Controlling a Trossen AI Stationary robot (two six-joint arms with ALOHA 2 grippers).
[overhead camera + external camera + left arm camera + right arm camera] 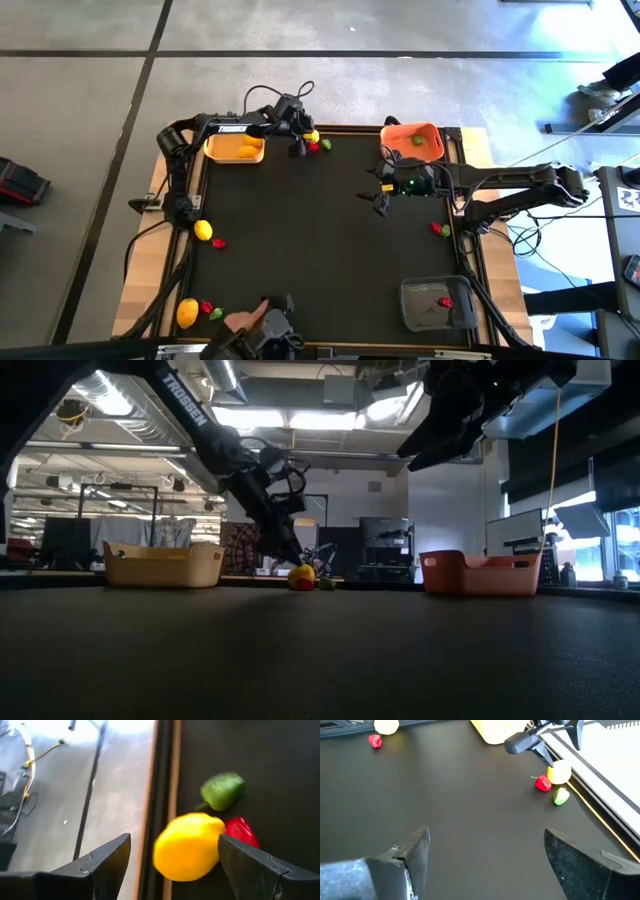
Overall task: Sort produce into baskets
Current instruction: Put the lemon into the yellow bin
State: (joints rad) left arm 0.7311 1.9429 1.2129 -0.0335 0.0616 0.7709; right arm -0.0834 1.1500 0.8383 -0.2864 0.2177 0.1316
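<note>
**Left gripper over a lemon at the table's far edge**

A yellow lemon [187, 847] lies at the table's far edge, touching a red piece [242, 832], with a green piece [222, 791] just beside them. The left gripper [299, 146] hangs over this cluster, fingers [107, 862] spread on either side of the lemon, gripping nothing. The yellow-orange basket [235, 152] sits nearby. The right gripper [382, 198], spread and empty, hovers near the orange-red basket [413, 130].

The worktop [320, 260] middle lies open to passage. At its far edge, the red piece [242, 832] and green piece [223, 791] crowd the lemon [188, 847], yellow basket [236, 149] nearby.
</note>
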